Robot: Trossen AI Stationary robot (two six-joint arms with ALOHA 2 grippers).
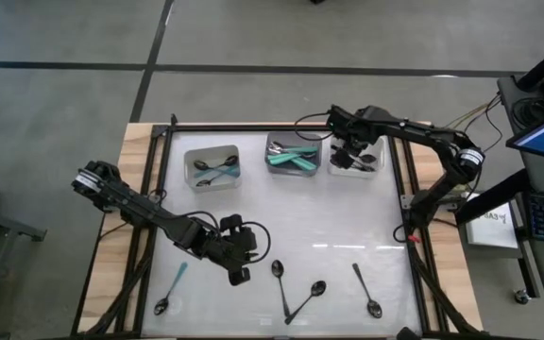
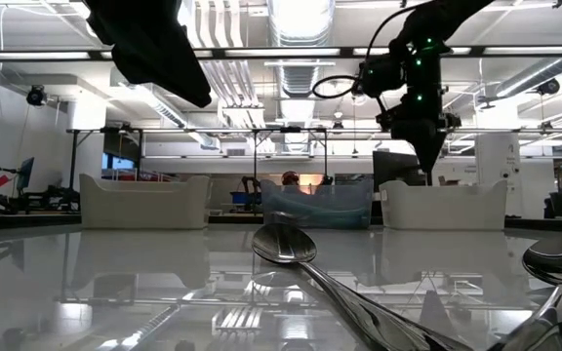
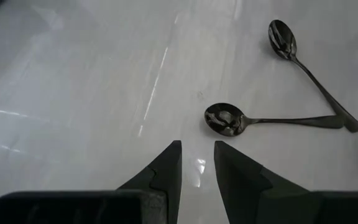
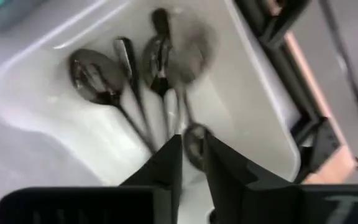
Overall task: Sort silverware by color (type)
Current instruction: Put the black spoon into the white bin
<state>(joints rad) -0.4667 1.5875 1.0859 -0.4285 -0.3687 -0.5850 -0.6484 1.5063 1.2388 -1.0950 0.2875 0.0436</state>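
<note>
Three dark spoons lie flat on the near part of the table: two whose handle ends meet [image 1: 296, 295], [image 3: 225, 119], [image 3: 283, 38], and one to their right [image 1: 365, 289]. A teal-handled spoon [image 1: 170, 288] lies near the left corner. My left gripper [image 1: 241, 267], [image 3: 197, 155] hovers left of the pair, its fingers a little apart with nothing between them. My right gripper [image 1: 352, 156], [image 4: 193, 152] hangs over the right bin [image 1: 333, 170], opening to release a dark spoon [image 4: 191, 56]. Other dark spoons [image 4: 95, 78] lie in that bin. My right gripper no longer pinches the dark spoon between the two fingertips, coming from above and pointing down. The spoon is released inside the right bin. Whether the bowl rests on the spoons below cannot be told.
Three small bins stand in a row at the far side: the left one [image 1: 192, 175] holds shiny spoons, the middle one [image 1: 272, 168] teal-handled ones. Dark frame rails [image 1: 163, 170] run along the table's left and right sides. Bare tabletop lies between the bins and the near spoons.
</note>
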